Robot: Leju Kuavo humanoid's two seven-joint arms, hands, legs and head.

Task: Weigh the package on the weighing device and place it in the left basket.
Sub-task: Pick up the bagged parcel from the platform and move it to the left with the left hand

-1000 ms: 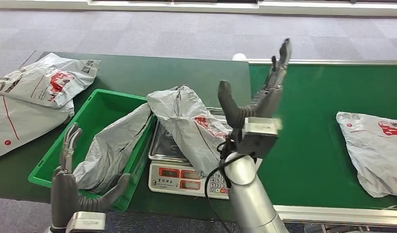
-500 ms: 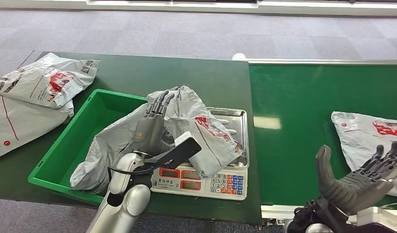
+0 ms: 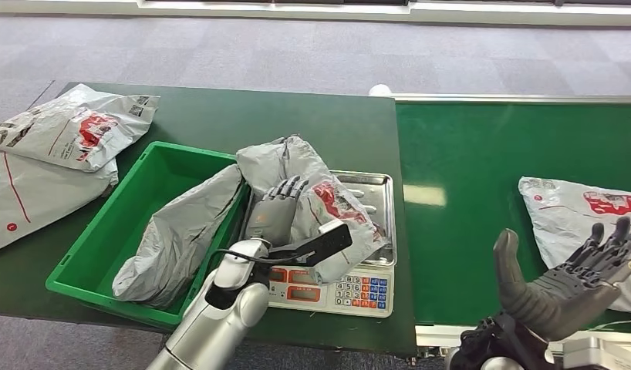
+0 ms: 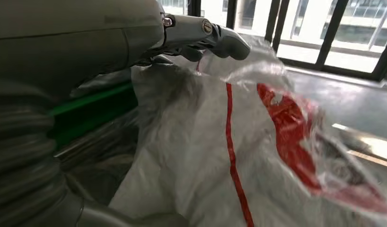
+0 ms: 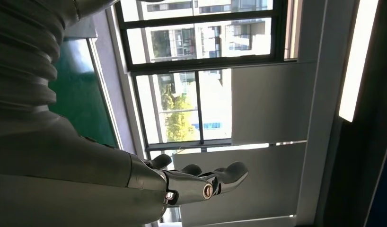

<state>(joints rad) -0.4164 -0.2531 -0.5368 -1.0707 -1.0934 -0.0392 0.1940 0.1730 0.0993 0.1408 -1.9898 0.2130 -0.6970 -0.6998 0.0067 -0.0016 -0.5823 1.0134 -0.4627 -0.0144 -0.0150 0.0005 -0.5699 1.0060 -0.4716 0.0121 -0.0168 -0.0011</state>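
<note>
Honestly there's not much you can read here. The scale [image 3: 328, 287] has a front panel with red display windows and a keypad of coloured buttons, but apart from the keypad's numbers, the digits and key labels are too small to make out. The grey mailer bags [image 3: 73, 127] carry red printing and small labels, all illegible too.

Package [image 3: 328, 208]: thin grey plastic film, crinkled, glossy. Scale [image 3: 359, 231]: shiny steel pan, smooth white plastic body. Basket [image 3: 135, 208], at its 9 o'clock: smooth green plastic. Conveyor belt [image 3: 467, 177]: matt green.
</note>
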